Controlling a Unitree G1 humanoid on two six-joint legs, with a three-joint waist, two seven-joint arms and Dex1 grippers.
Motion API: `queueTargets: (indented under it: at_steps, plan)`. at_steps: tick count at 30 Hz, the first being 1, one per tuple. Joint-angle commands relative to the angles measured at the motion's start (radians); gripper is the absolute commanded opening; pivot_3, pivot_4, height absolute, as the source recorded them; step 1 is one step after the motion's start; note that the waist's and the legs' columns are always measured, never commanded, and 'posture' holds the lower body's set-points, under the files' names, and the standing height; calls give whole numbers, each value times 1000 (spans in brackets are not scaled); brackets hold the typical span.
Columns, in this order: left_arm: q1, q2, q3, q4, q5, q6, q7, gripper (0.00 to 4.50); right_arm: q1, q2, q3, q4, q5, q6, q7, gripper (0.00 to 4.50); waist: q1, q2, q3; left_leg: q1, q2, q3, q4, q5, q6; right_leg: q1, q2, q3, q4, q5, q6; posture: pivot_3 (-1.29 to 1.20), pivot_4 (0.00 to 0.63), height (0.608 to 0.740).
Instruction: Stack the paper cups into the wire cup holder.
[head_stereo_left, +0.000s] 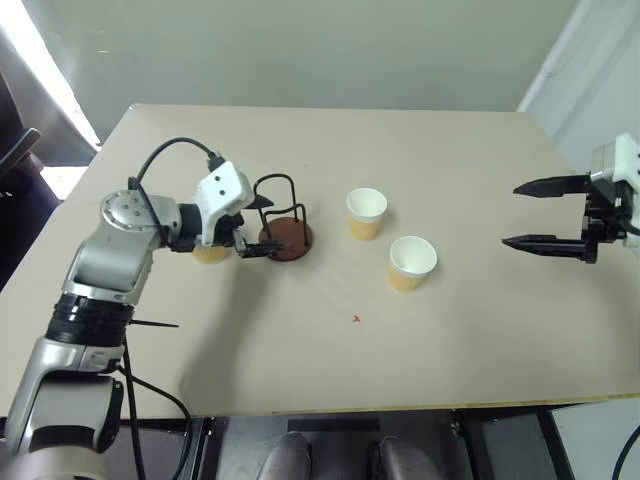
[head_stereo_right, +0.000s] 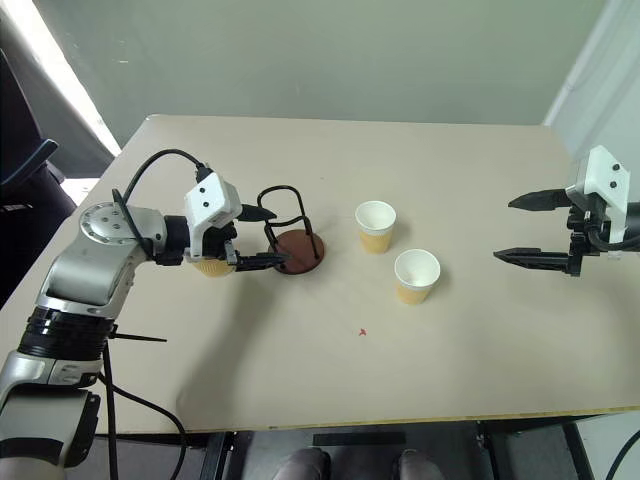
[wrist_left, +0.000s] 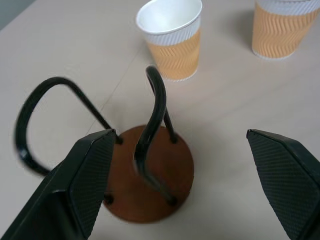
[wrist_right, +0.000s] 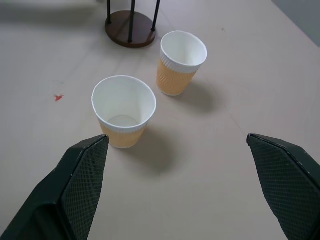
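Note:
The wire cup holder (head_stereo_left: 287, 238), black loops on a round brown base, stands left of the table's middle. My left gripper (head_stereo_left: 258, 227) is open right beside it, and in the left wrist view the holder (wrist_left: 150, 175) sits just ahead between the fingers (wrist_left: 85, 180). Two paper cups (head_stereo_left: 366, 213) (head_stereo_left: 411, 263) stand upright to the right of the holder, both empty. A third paper cup (head_stereo_left: 210, 254) is mostly hidden under my left wrist. My right gripper (head_stereo_left: 515, 214) hangs open over the table's right side, pointing toward the two cups (wrist_right: 124, 110) (wrist_right: 181, 62).
The tan table (head_stereo_left: 330, 350) has a small red mark (head_stereo_left: 356, 319) in front of the cups. A black cable loops over my left arm (head_stereo_left: 170, 150). The table's right edge lies close under my right hand.

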Motion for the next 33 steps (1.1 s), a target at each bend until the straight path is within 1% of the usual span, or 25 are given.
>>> queueTargets:
  at_steps: [1,6,8,9,12,14,16,19,20,23,25,29,33]
  plan:
    - [-33,-2,-4,46,40,-61,-18,4473,32,-37,-87,-78,41,33,-25,4500,1,0,0,0,0,0,0,0,0,0,0,1,0,0,1,0,150,740]
    - [-84,-66,-30,157,99,-126,0,4473,100,-60,-149,-142,66,73,-54,4500,9,0,0,0,-1,0,1,0,1,1,0,1,-1,2,5,0,150,740]
    - [-115,-106,-32,206,109,-150,7,4099,128,-70,-179,-167,74,89,-63,4500,15,0,0,0,-1,-1,4,1,2,2,-1,1,-1,3,5,0,150,740]
    - [-125,-119,-29,220,107,-158,0,3856,142,-73,-191,-177,78,96,-67,4500,15,0,0,0,-2,-1,5,0,2,2,-1,1,-1,3,6,0,150,740]
    - [-147,-138,-20,247,101,-172,-20,2820,170,-80,-218,-196,85,108,-79,4500,14,0,0,0,-2,-1,9,0,3,3,-1,1,-1,3,6,0,150,740]
    - [-154,-145,-10,249,83,-170,-40,2009,185,-82,-233,-206,91,112,-82,4500,14,0,0,0,-2,0,10,0,3,3,0,2,-1,3,7,0,150,740]
    - [-161,-151,-4,247,75,-170,-47,1323,194,-85,-239,-212,97,116,-85,4500,13,0,0,0,-2,1,10,0,3,3,0,2,-1,2,7,0,150,740]
    - [-158,-153,1,210,46,-146,-81,177,201,-85,-246,-234,128,126,-71,4500,13,0,0,0,-2,2,10,0,3,2,0,3,-1,2,8,0,150,740]
    - [-155,-153,3,194,32,-133,-94,81,202,-85,-247,-241,138,128,-65,4500,13,0,0,0,-2,2,10,0,3,3,0,3,-1,2,8,0,150,740]
    - [-147,-151,12,140,-4,-90,-120,81,200,-86,-243,-248,158,132,-59,4500,13,0,0,-1,-2,2,11,0,3,3,0,3,-1,2,9,0,150,740]
    - [-134,-149,15,65,-43,-35,-138,81,195,-82,-235,-263,184,141,-51,4500,13,0,0,-1,-2,2,12,-1,4,3,0,3,-1,2,10,0,150,740]
    - [-82,-180,-3,-190,-171,156,-136,81,200,-62,-190,-335,239,165,-45,4500,14,0,0,-4,-2,2,16,-1,5,3,1,3,-1,1,11,0,150,740]
    - [-7,-220,-94,-399,-202,282,-80,81,194,-27,-129,-420,285,192,-67,4500,13,0,0,-4,-3,4,19,-2,6,5,0,3,-1,1,13,0,150,740]
